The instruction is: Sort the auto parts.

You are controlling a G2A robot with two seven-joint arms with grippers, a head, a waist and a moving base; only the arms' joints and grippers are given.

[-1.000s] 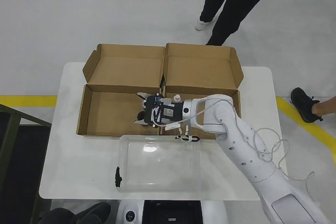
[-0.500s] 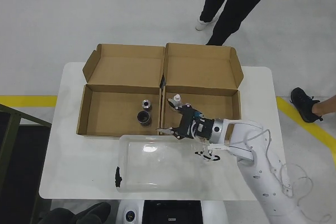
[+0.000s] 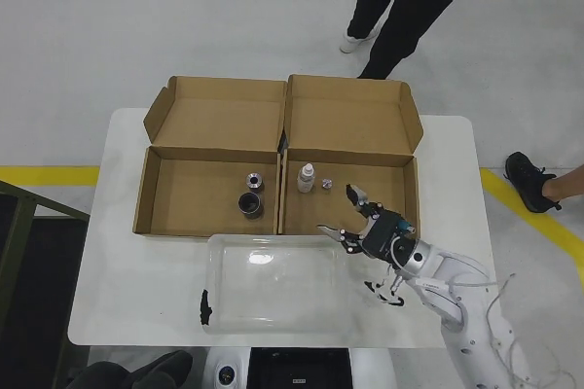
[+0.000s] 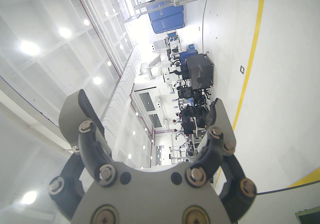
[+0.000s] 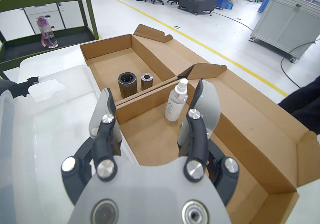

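Right gripper (image 3: pixel 337 209), jaws wide and empty, hangs over the near part of the right box (image 3: pixel 350 112). The spray bottle (image 3: pixel 306 177) stands upright between its 10 and 11 o'clock. Two metal cylinders (image 3: pixel 250 202) stand farther off at 9 o'clock, in the left box (image 3: pixel 190 199).

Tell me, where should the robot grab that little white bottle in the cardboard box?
The white bottle stands upright in the cardboard box, so probably come down from above and close the right hand on its straight round body, below the narrow cap. The box walls would hamper a sideways approach.
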